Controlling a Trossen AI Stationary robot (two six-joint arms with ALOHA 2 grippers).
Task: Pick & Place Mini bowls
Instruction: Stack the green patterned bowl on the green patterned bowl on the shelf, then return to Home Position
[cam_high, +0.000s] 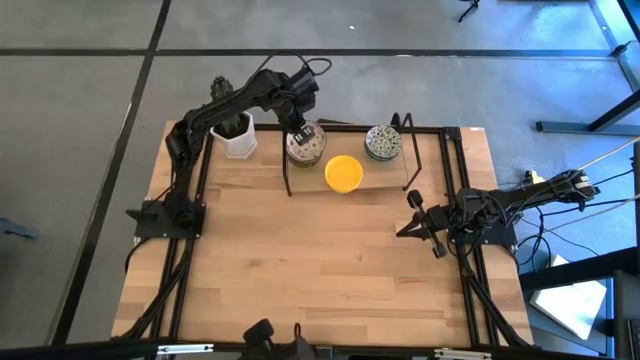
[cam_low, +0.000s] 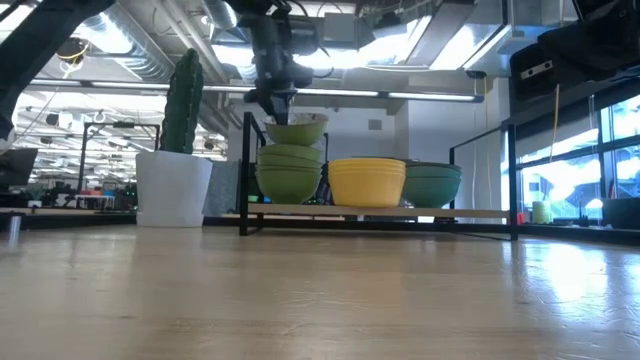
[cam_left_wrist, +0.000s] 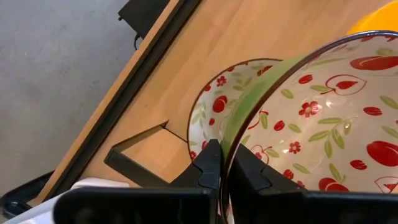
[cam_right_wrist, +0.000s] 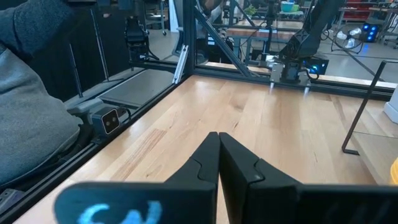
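Three stacks of mini bowls stand on a low black rack at the table's far side: red-speckled ones with green outsides, yellow ones and green-grey patterned ones. My left gripper hangs over the red-speckled stack, shut on one such bowl. Under it lies another red-speckled bowl. My right gripper waits shut over the table's right side, holding nothing. My left gripper pinches the red-speckled bowl's rim, one finger on the green outside and the other on the inside. The fingers come steeply from above. The bowl hangs tilted just over the stack; whether it touches the stack I cannot tell.
A white pot with a cactus stands on the table just left of the rack, close to my left arm. The rack's black uprights rise around the bowls. Bare wooden table spreads toward the near edge.
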